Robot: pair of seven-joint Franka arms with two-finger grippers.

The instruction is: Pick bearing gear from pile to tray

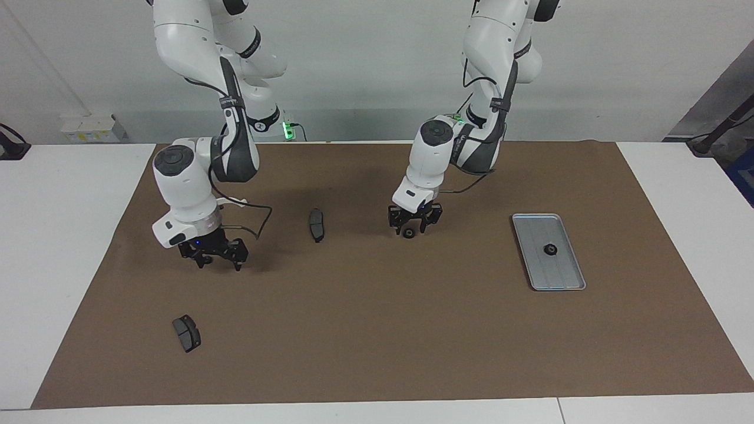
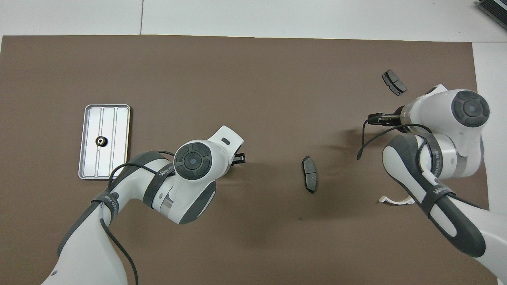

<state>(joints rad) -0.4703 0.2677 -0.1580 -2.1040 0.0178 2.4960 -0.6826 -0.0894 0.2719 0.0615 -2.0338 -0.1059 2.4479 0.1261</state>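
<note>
A small black bearing gear (image 1: 408,233) lies on the brown mat, toward the middle. My left gripper (image 1: 412,228) hangs low right over it, open, with a fingertip on either side. The overhead view hides this gear under the left hand (image 2: 239,158). A second gear (image 1: 550,249) lies in the silver ribbed tray (image 1: 565,280) toward the left arm's end, also in the overhead view (image 2: 101,141), as is the tray (image 2: 119,166). My right gripper (image 1: 219,264) hangs open and empty above the mat, moving.
One dark brake pad (image 1: 316,224) lies between the two grippers; it is also in the overhead view (image 2: 309,174). Another pad (image 1: 187,333) lies farther from the robots at the right arm's end. A white curved bracket (image 2: 396,200) is partly under the right arm.
</note>
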